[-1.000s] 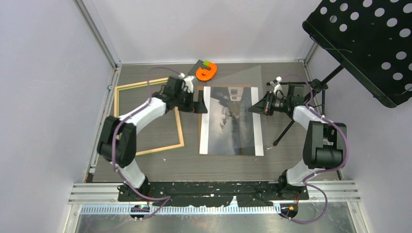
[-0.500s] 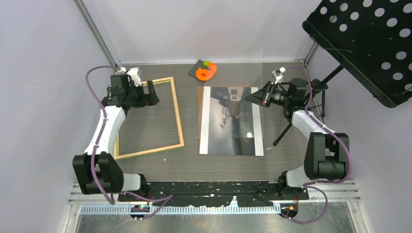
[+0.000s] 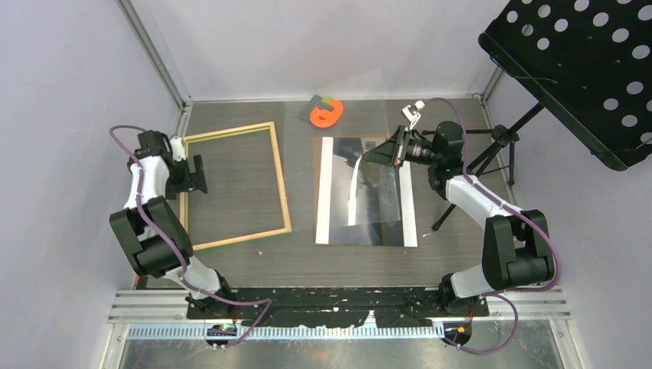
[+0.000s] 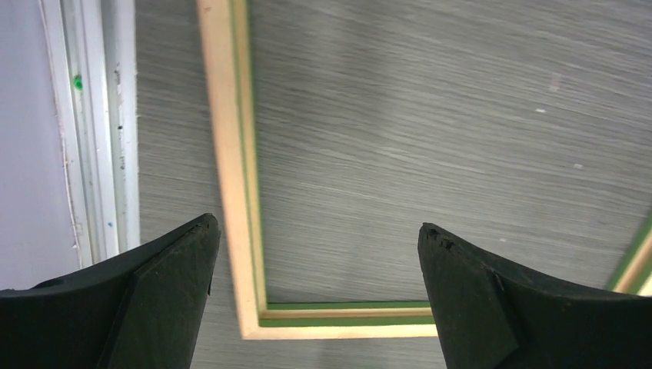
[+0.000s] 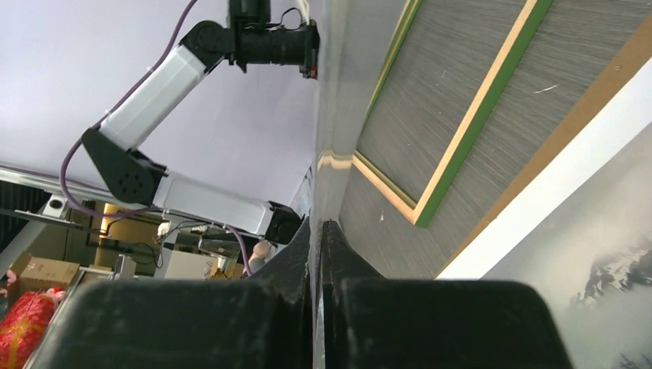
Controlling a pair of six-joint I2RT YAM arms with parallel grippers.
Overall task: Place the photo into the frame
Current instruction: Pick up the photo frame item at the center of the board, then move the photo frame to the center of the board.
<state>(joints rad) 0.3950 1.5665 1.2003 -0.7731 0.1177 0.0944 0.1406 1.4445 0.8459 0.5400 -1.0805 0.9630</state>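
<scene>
Lilac walls box in a dark wood-grain table [image 3: 300, 257], with both arm bases bolted at its near edge. From there the left arm [image 3: 142, 181] folds tightly back on itself by the left wall, elbow low and wrist pointing right. The left gripper [image 4: 317, 234] hangs with its jaws wide apart and empty over the frame's left rail. The frame [image 3: 283, 184] lies flat on the left half, pale wood face up, green along its inner edge. The right arm [image 3: 477, 196] stretches forward and bends left. The right gripper [image 5: 317, 224] is pinched tight on the edge of a clear sheet [image 3: 355, 192], held tilted above the photo [image 3: 369, 231], which lies flat at centre-right on a brown backing board [image 5: 592, 108]. An orange object [image 3: 326, 114] sits at the far edge
</scene>
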